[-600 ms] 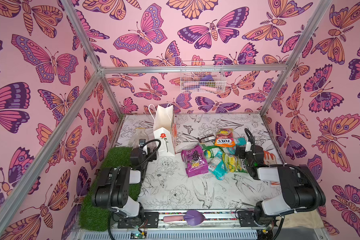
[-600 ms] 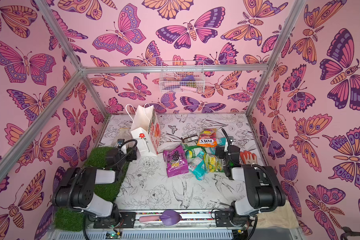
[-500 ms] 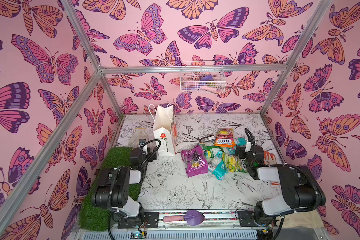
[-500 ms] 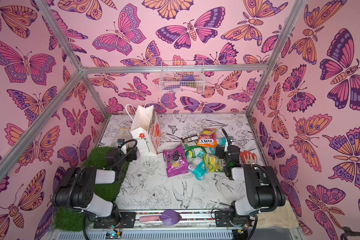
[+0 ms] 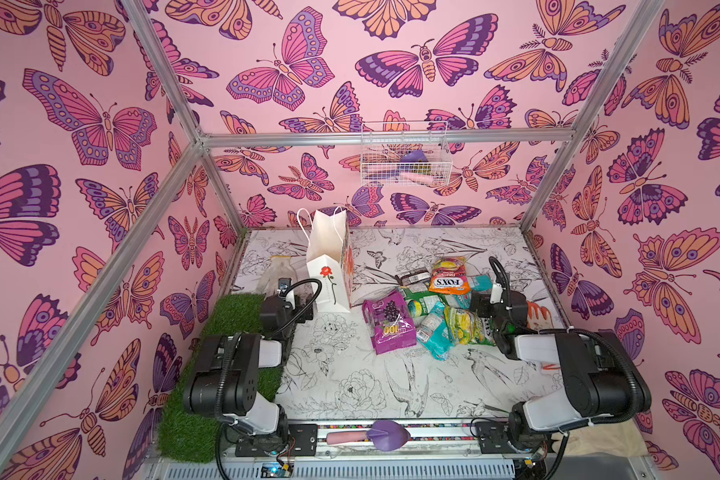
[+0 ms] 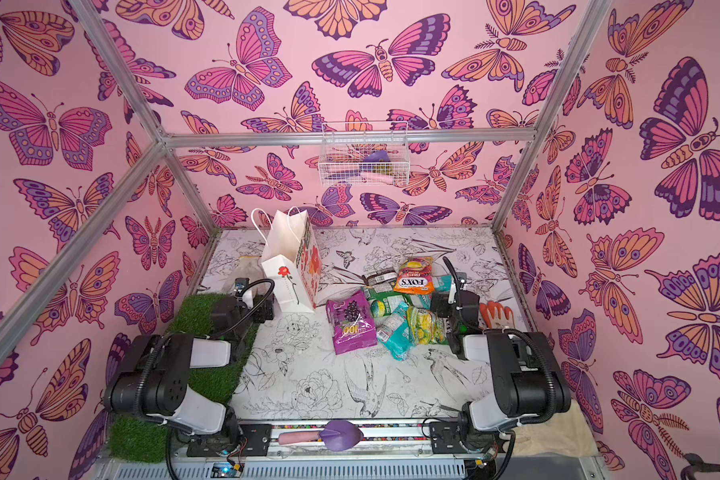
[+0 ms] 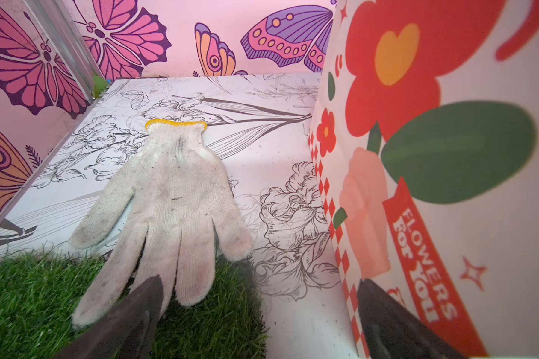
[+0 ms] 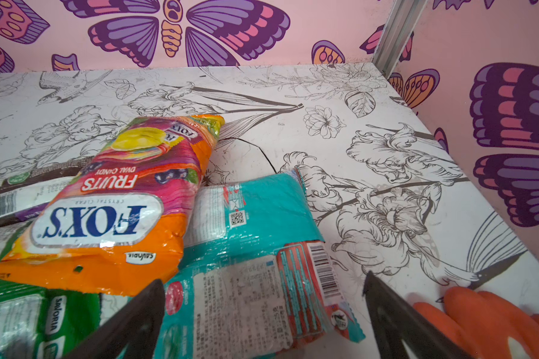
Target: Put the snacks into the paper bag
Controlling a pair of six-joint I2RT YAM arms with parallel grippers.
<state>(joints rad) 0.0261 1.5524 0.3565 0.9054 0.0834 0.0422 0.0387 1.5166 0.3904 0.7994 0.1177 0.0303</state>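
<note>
The room is a small box with pink butterfly walls (image 5: 391, 83) and shiny metal bars (image 5: 553, 153) at the corners. The floor is a white table (image 5: 350, 374) with black drawings of flowers and birds. The white paper bag (image 5: 329, 291) stands upright on it, open at the top. A green grass mat (image 5: 225, 316) lies to the left of the paper bag, and a dirty white glove (image 7: 175, 192) lies there too, half on the grass. The left gripper (image 7: 260, 279) sits low, just left of the paper bag, spread wide with nothing in it. The snacks lie in a heap on the table to the right of the paper bag. The purple grape pack (image 5: 389, 324) is the nearest to it. Farther off are the orange FOX'S bag (image 5: 447, 276), the yellow-green bag (image 5: 466, 326) and a teal packet (image 8: 255, 217). The right gripper (image 8: 263, 278) is past the heap from the paper bag, low over that teal packet, spread wide and holding nothing. An orange glove (image 5: 537, 316) lies just beside it. A white wire basket (image 5: 366, 166) hangs on the back wall, high above the paper bag.
</note>
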